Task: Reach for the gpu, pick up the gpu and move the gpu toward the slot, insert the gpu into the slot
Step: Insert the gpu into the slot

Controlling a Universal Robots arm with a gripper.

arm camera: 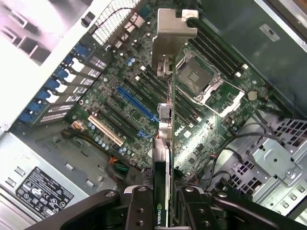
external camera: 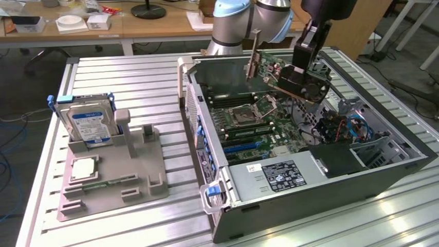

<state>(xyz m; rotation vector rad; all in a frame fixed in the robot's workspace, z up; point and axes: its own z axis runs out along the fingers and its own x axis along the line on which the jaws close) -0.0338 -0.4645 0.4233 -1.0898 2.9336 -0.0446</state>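
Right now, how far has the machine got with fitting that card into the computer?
Done: the gpu is picked up and raised. In hand: the tool is shut on its edge, holding it over the open computer case, above the motherboard. Left: the insertion itself; the card touches no slot, and the long blue slot below sits empty.

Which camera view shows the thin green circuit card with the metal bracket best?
The exterior view: the thin green gpu shows its broad face and silver bracket above the open grey computer case. The wrist view shows it edge-on, clamped in the black gripper.
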